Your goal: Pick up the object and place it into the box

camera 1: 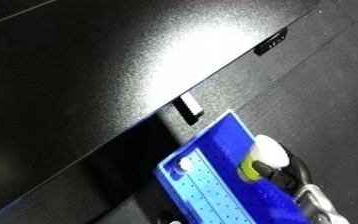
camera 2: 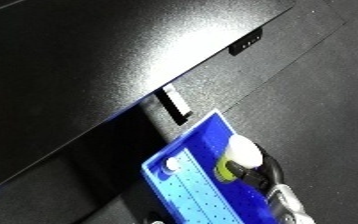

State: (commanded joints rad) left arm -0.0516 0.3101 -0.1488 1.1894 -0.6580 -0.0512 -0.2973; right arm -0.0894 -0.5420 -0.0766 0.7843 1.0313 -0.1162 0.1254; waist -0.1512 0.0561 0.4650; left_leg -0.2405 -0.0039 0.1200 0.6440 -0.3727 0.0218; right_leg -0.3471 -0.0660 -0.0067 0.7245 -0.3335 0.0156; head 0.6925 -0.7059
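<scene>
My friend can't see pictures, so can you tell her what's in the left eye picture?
A bright blue bin sits tilted at the bottom of the picture, and the robot's black right hand reaches over its rim with a white and yellow object at its fingers. A big shiny black table fills the rest, above a dark floor.

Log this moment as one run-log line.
stage: placing | right hand: over bin, shut on white and yellow object | left hand: just in view by bin | object: not yet released
</scene>
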